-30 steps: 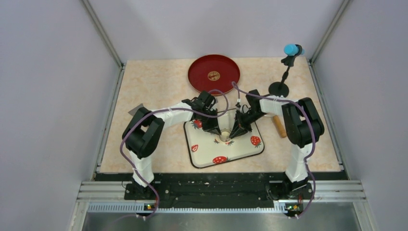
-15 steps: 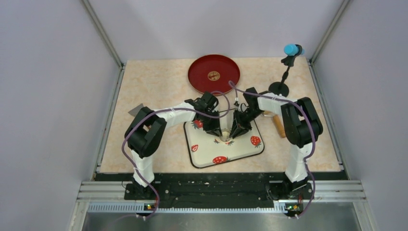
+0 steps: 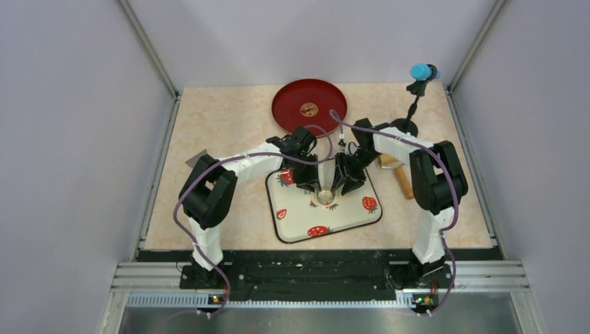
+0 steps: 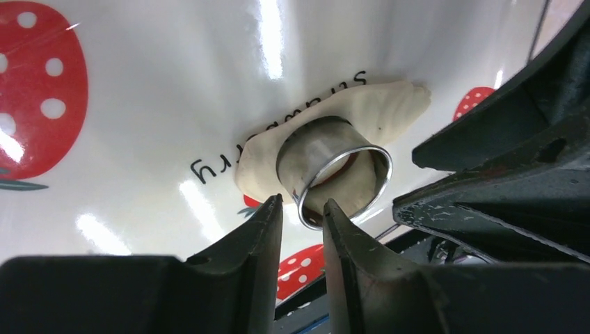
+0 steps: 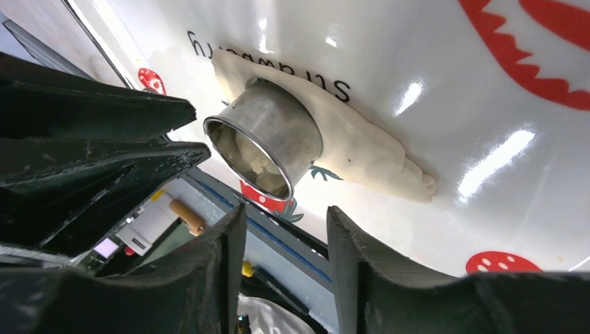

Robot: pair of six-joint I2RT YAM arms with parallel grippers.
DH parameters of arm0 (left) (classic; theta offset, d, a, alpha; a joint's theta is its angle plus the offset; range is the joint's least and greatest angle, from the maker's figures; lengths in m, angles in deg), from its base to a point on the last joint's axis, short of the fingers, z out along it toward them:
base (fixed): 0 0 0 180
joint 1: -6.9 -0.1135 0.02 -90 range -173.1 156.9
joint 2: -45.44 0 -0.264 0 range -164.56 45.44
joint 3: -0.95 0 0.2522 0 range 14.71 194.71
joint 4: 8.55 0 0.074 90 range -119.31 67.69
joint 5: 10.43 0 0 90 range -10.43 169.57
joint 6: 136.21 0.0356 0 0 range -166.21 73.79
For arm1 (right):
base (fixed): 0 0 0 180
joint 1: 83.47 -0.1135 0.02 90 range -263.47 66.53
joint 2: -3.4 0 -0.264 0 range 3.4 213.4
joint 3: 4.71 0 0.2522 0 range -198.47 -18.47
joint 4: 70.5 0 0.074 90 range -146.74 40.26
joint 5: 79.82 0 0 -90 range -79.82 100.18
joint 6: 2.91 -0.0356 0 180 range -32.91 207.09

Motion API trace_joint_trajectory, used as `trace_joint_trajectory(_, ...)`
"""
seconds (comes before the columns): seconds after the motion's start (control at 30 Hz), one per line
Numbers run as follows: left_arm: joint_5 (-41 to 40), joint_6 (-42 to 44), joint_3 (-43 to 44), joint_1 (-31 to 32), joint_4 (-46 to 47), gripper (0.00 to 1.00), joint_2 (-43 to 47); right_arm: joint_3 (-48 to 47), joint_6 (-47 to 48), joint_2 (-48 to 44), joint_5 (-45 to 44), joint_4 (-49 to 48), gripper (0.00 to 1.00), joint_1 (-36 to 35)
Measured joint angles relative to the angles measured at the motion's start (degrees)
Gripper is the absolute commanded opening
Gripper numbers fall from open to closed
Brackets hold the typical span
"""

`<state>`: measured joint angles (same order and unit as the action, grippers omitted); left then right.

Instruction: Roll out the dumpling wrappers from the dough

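As the dough (image 4: 393,108) already lies as a thin flat oval sheet on the strawberry tray (image 3: 348,217), the rolling looks done, at least for this piece. The tray sits in the middle of the desk (image 3: 222,125), and the sheet is near the tray's middle, over the printed word. A small metal ring (image 4: 327,149) stands on the sheet with its lower rim on the dough, so I judge that the step in hand is the cutting of a round wrapper. Pale dough shows inside the ring, but I cannot tell if the rim went fully through. As far as the top view shows, no finished wrapper lies apart from the sheet, neither on the tray nor on the red plate (image 3: 292,111) at the far side of the desk.

The left hand (image 4: 303,212) has its fingers a little apart with nothing between them; the ring is just beyond the tips. The right hand (image 5: 282,223) is open wider and also holds nothing; it is close to the ring from the other side. The wooden roller (image 3: 403,182) lies on the desk just right of the tray, partly behind the right arm.

What is left, in my judgement: to lift the ring, free the disc, put it aside, and cut again from the rest of the sheet.
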<state>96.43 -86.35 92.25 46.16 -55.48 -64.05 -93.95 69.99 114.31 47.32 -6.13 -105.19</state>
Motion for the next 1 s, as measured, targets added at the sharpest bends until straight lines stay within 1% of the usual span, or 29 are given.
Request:
trace_joint_trajectory(0.1,0.44,-0.66,-1.07,-0.66,1.07,0.34,2.12,-0.11,-0.04,-0.87,-0.07,0.35,0.56,0.09)
trace_joint_trajectory(0.17,1.70,-1.95,-4.02,-1.53,3.69,0.35,5.53,-0.72,0.00,-1.79,-0.39,0.72,0.60,0.33)
trace_joint_trajectory(0.27,4.33,-5.18,-11.10,-4.09,9.79,0.37,12.09,-1.66,0.07,-3.91,-1.27,0.74,0.65,0.87)
trace_joint_trajectory(0.4,7.87,-10.25,-22.16,-9.35,18.58,0.38,20.11,-1.84,0.13,-6.88,-2.49,0.48,0.66,2.69)
trace_joint_trajectory(0.5,9.66,-12.61,-28.89,-13.68,22.14,0.39,24.15,-1.75,0.20,-8.17,-3.10,-0.24,0.66,4.90)
trace_joint_trajectory(0.57,10.60,-13.20,-32.04,-16.39,22.91,0.39,26.05,-1.31,0.44,-8.31,-3.30,-0.74,0.66,5.84)
trace_joint_trajectory(0.67,11.37,-12.76,-34.97,-20.20,22.36,0.39,28.72,1.16,0.96,-8.35,-3.93,-1.44,0.65,6.95)
trace_joint_trajectory(0.77,11.43,-10.80,-35.78,-23.04,20.15,0.39,30.51,3.48,1.68,-8.20,-5.03,-1.29,0.64,7.23)
trace_joint_trajectory(0.8,11.30,-9.77,-35.78,-23.96,18.86,0.38,30.95,3.98,2.03,-8.04,-5.44,-1.33,0.62,7.23)
trace_joint_trajectory(0.87,10.80,-7.69,-35.78,-25.09,16.83,0.38,31.12,4.79,2.16,-7.58,-5.88,-1.70,0.54,7.23)
trace_joint_trajectory(0.93,10.05,-5.42,-35.78,-25.64,14.10,0.37,31.10,5.70,2.21,-6.64,-6.01,-2.19,0.51,7.23)
trace_joint_trajectory(0.97,9.40,-4.26,-35.78,-25.70,12.72,0.38,31.10,5.97,2.12,-6.01,-6.03,-2.25,0.48,7.23)
trace_joint_trajectory(1.0,8.81,-3.10,-35.78,-25.75,11.41,0.38,31.10,6.27,2.10,-5.33,-6.03,-2.51,0.48,7.23)
